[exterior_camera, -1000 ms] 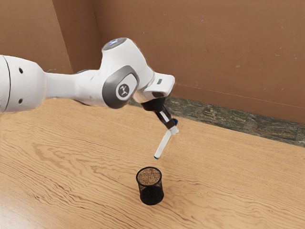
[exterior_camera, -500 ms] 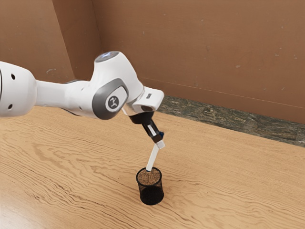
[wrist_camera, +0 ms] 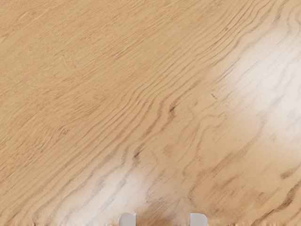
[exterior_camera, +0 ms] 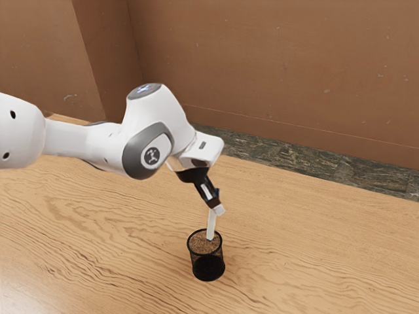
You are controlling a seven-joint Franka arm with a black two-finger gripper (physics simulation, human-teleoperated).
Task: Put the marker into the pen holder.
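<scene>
Wooden table (exterior_camera: 327, 255); marker (exterior_camera: 211, 226) gripped in tool (exterior_camera: 218, 209), jutting downward.

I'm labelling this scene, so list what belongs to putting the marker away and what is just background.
For the job:
marker, its lower end at the pen holder's mouth
black mesh pen holder, standing upright
end effector, above the holder

Just around:
wooden table, merely the surface beneath
brown wall
dark stone strip along the wall's foot
</scene>
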